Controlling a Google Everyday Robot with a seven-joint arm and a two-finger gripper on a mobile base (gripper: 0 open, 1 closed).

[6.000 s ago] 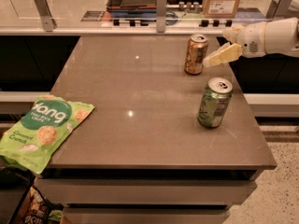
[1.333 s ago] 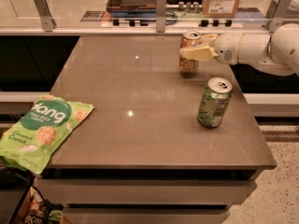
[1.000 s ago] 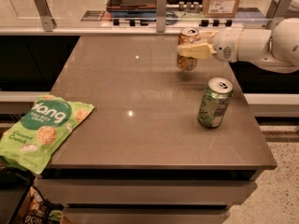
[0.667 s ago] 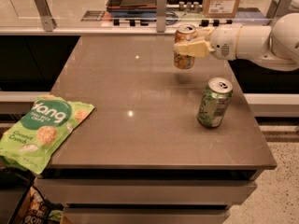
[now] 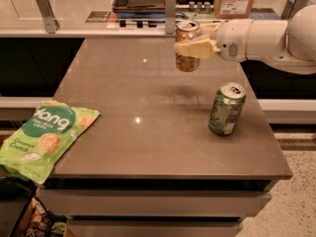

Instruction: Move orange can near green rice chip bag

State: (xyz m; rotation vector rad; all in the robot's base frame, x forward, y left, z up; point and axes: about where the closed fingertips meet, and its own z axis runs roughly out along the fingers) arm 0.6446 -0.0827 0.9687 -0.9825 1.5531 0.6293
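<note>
We have the gripper (image 5: 188,47) clamped on the orange can (image 5: 187,64), held above the table (image 5: 148,98) at far right; carrying it to the green chip bag (image 5: 43,138) at front-left remains.

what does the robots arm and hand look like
The arm is smooth white, built of thick rounded segments, with a small patch of dark dots near the wrist. The hand, at the orange can over the table's far side, has flat cream-coloured fingers. No cables or sleeves show.
</note>
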